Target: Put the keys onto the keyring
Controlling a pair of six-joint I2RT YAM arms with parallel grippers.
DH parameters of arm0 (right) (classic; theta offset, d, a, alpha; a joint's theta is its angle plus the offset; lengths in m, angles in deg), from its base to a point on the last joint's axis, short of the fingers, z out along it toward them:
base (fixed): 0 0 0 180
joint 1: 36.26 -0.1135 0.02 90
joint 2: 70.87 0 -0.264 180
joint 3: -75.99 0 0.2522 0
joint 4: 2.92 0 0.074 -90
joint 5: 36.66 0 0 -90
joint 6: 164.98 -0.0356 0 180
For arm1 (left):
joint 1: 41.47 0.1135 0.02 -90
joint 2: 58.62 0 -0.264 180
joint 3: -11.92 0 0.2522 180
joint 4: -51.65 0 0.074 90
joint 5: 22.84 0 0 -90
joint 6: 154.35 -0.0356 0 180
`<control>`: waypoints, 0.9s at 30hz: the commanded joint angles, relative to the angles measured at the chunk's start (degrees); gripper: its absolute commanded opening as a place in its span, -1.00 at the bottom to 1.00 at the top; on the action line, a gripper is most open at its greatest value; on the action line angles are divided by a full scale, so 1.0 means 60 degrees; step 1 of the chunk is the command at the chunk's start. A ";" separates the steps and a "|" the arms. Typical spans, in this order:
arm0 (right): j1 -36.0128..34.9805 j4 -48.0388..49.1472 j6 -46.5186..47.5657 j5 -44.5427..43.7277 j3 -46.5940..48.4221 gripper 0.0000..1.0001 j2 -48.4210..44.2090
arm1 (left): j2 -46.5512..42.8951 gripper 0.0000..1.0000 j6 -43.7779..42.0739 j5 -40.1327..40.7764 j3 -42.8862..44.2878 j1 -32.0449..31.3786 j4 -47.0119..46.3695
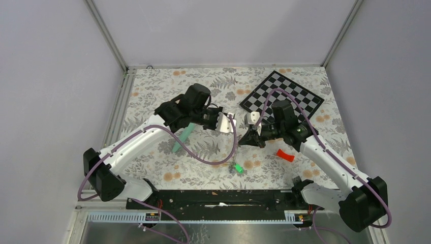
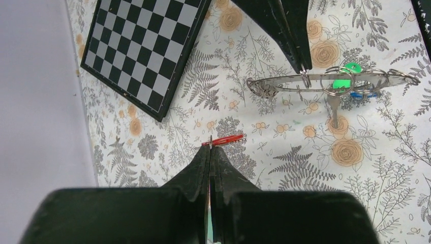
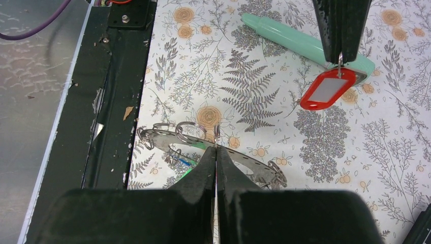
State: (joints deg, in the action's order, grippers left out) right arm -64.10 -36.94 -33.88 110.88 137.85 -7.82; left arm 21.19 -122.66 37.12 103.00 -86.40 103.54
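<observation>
Keyring (image 3: 254, 163), pinched edge-on in your shut right fingers (image 3: 203, 170), hangs above the middle of the desk (image 3: 244, 66) so its rim is free for threading. Your left fingers (image 2: 199, 168) clamp the red key (image 3: 328, 90) at its 11 o'clock in the overhead view, seemingly lined up to go on next.
</observation>
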 commanded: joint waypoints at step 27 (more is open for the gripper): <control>-0.0127 0.1309 -0.1091 0.0679 -0.0028 -1.00 0.0613 | 0.0122 -1.00 -0.0271 -0.0208 -0.0433 -0.1078 -0.0334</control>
State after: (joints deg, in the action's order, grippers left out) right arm -64.40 -32.11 -39.32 112.11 137.09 -4.31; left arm 22.11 -123.31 37.01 100.88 -92.30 103.87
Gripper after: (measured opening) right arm 0.018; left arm 0.010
